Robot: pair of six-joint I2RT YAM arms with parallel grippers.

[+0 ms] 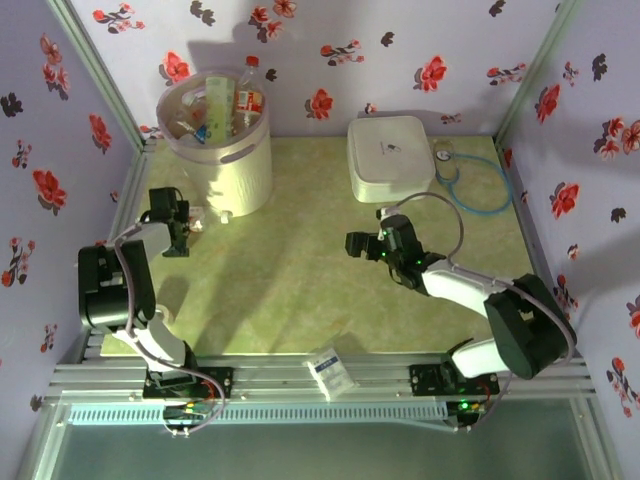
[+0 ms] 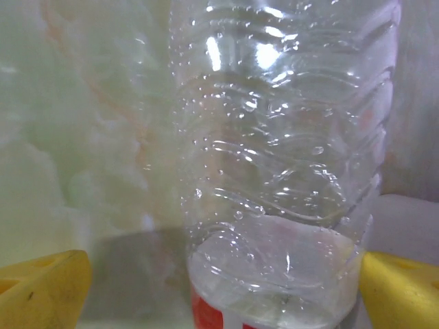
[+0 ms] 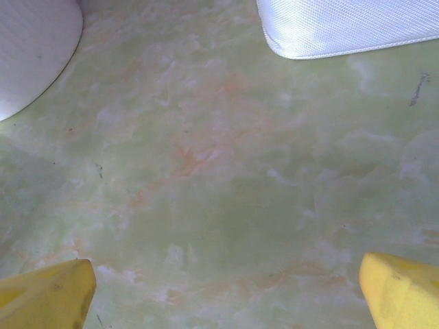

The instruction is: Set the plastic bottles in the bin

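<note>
The bin [image 1: 246, 172], a tall cream bucket, stands at the back left and holds several plastic bottles [image 1: 222, 108]; one with a red cap [image 1: 251, 70] sticks up above the rim. Another clear bottle [image 1: 197, 217] lies on the table by the bin's foot. In the left wrist view this bottle [image 2: 281, 137], with a red-white label at its lower end, sits between the yellow fingertips [image 2: 41, 288]. My left gripper [image 1: 183, 228] [image 2: 223, 291] is open around it, with a gap on the left side. My right gripper [image 1: 358, 245] [image 3: 226, 295] hangs open over bare table.
A flat white rounded box [image 1: 390, 156] [image 3: 343, 27] lies at the back right, with a blue stethoscope [image 1: 470, 180] beside it. A small white-blue packet [image 1: 331, 371] rests on the front rail. Flowered walls close in the table on three sides. The bin's base [image 3: 27, 48] shows at the right wrist view's upper left.
</note>
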